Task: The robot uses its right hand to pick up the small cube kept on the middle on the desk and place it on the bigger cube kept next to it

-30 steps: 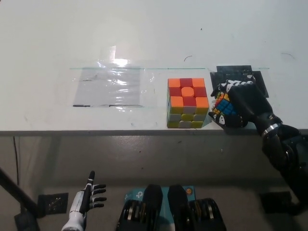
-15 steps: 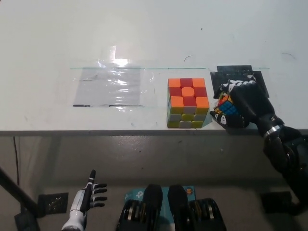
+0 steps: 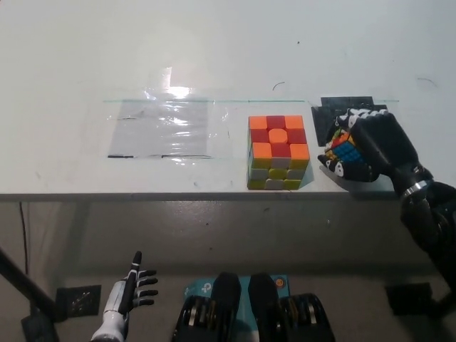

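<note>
Black right hand point(image 3: 374, 146) gripping the small multicoloured cube point(image 3: 344, 151) at the white desk point(image 3: 214, 50) edge.
I'm seeing its fingers wrapping the tilted cube, just right of the bigger orange-and-red-topped cube point(image 3: 278, 151); clear plastic sheet point(image 3: 167, 128) lying left; white left hand point(image 3: 132, 292) hanging below, fingers spread.
</note>
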